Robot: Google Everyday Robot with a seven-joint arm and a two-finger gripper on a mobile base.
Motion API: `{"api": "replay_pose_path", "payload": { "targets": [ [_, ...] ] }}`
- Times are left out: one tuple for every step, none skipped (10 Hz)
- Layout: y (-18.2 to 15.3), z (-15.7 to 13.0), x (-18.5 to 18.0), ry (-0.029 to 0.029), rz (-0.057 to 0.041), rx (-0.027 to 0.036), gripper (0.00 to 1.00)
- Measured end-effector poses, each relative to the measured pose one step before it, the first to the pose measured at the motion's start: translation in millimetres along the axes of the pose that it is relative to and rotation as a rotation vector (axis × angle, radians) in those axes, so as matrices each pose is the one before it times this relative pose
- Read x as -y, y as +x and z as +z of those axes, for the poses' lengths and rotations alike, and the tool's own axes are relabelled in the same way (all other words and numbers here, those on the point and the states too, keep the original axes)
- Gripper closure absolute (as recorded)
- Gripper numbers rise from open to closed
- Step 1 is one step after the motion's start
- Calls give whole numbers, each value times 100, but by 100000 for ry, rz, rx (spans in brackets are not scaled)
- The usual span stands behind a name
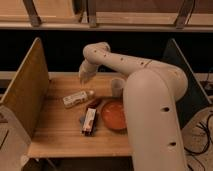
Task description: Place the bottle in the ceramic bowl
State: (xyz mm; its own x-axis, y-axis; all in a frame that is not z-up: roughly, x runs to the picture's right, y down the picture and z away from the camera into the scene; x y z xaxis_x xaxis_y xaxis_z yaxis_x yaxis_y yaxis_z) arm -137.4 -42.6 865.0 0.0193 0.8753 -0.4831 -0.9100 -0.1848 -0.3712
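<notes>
The whitish bottle [77, 98] lies on its side on the wooden table [55, 132], its cap pointing right. To its right rests the shallow orange-red ceramic bowl [114, 114], with the arm's bulk covering its right side. My gripper [84, 75] hangs over the back of the table, just above and behind the bottle and apart from it. Nothing shows in the gripper.
A small translucent cup [117, 86] stands behind the bowl. A flat red-and-white packet [89, 120] lies left of the bowl, in front of the bottle. A wooden side panel [25, 92] walls the table's left, and a dark panel [185, 75] its right.
</notes>
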Motion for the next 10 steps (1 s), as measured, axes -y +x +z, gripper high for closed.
{"api": "replay_pose_path", "payload": {
  "targets": [
    [718, 1795, -578, -5267, 7875, -1038, 72],
    [810, 1988, -397, -3875, 6344, -1162, 72],
    [626, 1939, 49, -2432, 5783, -293, 72],
    [300, 1542, 976, 590, 3702, 431, 72],
    [-13, 330, 367, 346, 961, 269, 72],
    [-45, -46, 5, 24, -22, 102, 72],
    [12, 12, 19, 44, -14, -36, 73],
    [-18, -28, 14, 26, -4, 6, 78],
    [-19, -19, -5, -14, -6, 34, 79],
    [10, 15, 3, 9, -1, -26, 78]
  ]
}}
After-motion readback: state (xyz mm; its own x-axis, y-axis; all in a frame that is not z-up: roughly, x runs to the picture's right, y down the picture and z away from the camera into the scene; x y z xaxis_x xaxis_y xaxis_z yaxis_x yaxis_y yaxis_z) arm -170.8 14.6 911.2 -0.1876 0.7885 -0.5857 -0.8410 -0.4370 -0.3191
